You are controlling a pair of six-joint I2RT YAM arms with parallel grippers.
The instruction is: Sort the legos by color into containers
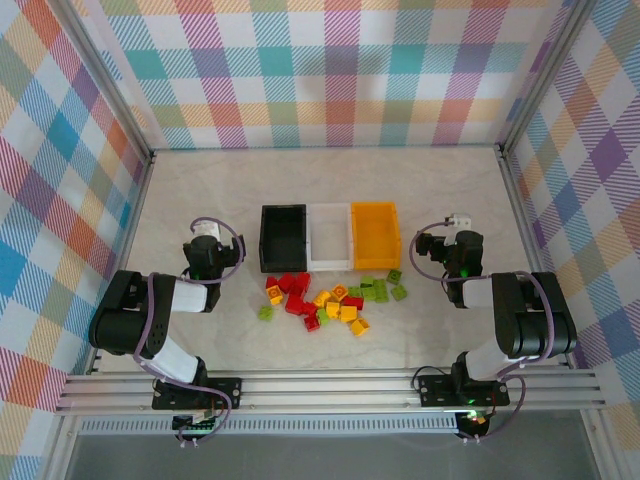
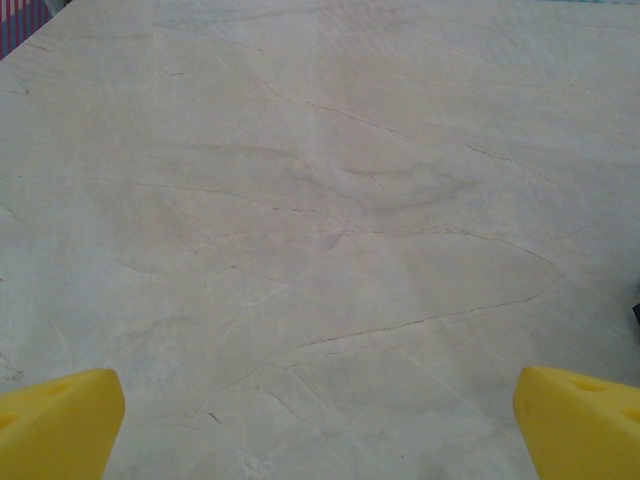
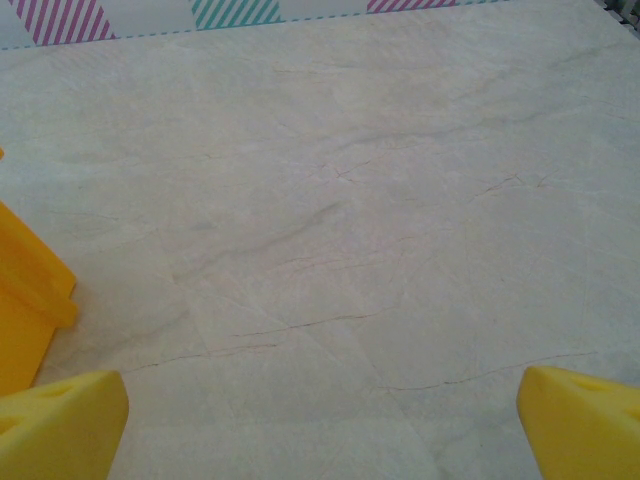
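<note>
Wedge-tipped left gripper (image 2: 320,425), veined marbled table (image 2: 330,190)

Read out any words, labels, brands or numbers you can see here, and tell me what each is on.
No readable text anywhere.
The black bin, white bin and orange-yellow bin show no lettering.
Any marks on the legos would be too small to read.
The table carries no print.

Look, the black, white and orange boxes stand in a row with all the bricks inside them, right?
No: in the top view the bricks lie on the table in front of the black box, white box and orange box, which stand in a row.
</note>
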